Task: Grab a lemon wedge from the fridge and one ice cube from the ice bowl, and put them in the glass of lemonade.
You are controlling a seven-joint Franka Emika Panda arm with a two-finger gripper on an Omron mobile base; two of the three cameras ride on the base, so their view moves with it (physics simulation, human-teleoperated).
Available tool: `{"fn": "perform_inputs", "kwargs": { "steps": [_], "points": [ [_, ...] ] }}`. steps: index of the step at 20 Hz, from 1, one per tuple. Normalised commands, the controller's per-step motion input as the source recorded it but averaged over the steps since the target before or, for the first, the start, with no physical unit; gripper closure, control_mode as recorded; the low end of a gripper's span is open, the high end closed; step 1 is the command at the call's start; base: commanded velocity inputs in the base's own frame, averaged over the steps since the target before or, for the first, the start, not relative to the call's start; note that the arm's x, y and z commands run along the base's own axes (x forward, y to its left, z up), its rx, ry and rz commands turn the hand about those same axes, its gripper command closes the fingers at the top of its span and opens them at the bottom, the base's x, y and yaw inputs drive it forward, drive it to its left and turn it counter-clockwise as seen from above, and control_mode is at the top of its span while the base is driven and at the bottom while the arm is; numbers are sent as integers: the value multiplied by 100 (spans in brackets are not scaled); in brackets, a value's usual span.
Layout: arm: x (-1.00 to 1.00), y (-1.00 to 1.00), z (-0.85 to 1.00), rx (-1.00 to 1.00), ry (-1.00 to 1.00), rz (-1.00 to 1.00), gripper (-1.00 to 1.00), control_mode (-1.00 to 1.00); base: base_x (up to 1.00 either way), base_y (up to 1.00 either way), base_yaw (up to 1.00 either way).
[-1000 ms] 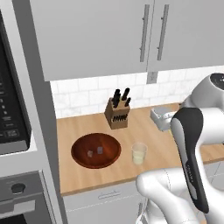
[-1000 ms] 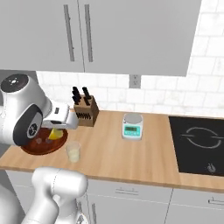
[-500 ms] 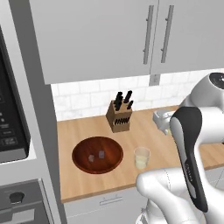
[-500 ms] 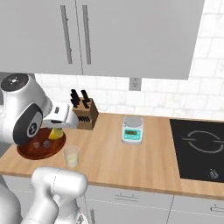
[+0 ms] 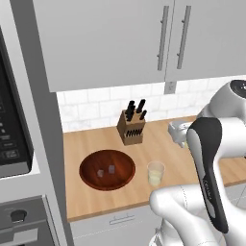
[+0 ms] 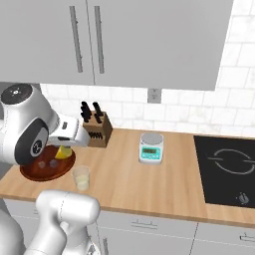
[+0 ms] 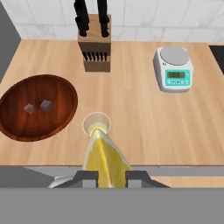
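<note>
Now the gripper (image 7: 111, 177) stays clenched on the lemon wedge (image 7: 105, 159), low centre; whole scene has slid down, glass of lemonade (image 7: 96, 124) just above.

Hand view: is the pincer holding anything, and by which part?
Yes: the pincer is shut on the lemon wedge, gripping its near, wide end.

Glossy white arm (image 5: 192, 211), dark joint inlay.
</note>
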Motion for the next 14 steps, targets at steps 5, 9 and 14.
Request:
{"fn": "perform_inputs", "kwargs": {
  "steps": [5,9,14],
  "points": [
    [1,6,-13,0,0,0,100,-100,0,0,0],
    [0,6,-22,1,0,0,100,-100,0,0,0],
    [3,1,-21,0,0,0,100,-100,0,0,0]
  ]
}}
